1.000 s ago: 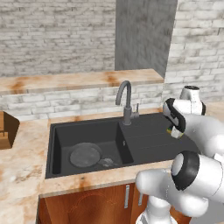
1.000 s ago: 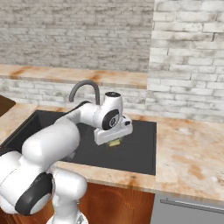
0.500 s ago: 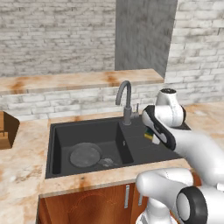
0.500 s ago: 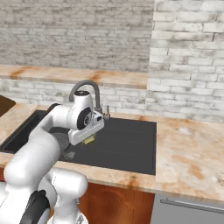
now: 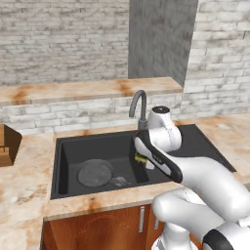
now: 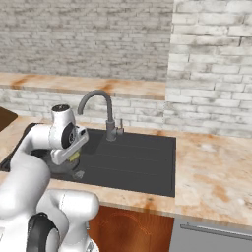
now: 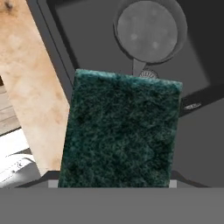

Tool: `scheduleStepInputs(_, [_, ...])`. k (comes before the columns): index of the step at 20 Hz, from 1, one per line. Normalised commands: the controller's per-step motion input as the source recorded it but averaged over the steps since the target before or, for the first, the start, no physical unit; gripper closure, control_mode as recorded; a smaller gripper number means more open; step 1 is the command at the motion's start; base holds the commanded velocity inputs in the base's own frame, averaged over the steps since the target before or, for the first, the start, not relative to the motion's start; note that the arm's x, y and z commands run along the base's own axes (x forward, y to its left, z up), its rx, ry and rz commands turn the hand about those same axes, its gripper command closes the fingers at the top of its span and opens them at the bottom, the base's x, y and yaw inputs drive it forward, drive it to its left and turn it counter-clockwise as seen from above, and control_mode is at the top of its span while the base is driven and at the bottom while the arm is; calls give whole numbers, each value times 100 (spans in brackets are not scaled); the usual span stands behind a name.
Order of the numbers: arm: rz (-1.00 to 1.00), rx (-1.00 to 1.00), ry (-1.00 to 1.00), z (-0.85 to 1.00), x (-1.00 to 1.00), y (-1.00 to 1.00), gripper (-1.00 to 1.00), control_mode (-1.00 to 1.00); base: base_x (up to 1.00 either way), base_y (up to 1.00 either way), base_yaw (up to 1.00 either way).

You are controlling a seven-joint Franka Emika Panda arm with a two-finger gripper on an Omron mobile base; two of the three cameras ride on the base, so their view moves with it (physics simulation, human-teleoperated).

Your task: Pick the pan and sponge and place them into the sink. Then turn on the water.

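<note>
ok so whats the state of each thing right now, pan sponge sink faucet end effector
pan: lying flat in the basin
sponge: held in the end effector, green side to the hand camera, above the sink
sink: drainboard bare, no water seen
faucet: no water running
end effector: shut on the sponge, over the edge between basin and drainboard

The arm (image 5: 195, 180) is glossy white with rounded, bulbous links, dark grey joint rings and a black band at the wrist.
</note>
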Motion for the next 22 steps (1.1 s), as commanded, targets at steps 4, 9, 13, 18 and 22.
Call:
scheduleStepInputs(4, [5,1,-2,-17,18,70,100,-100,0,0,0])
scheduleStepInputs(9, [0,0,0,-25,56,50,100,-100,0,0,0])
scheduleStepInputs(13, [0,0,0,-19,62,49,100,-100,0,0,0])
scheduleStepInputs(18, [0,0,-4,-22,54,50,100,-100,0,0,0])
scheduleStepInputs(22, [0,0,-3,-33,42,51,100,-100,0,0,0])
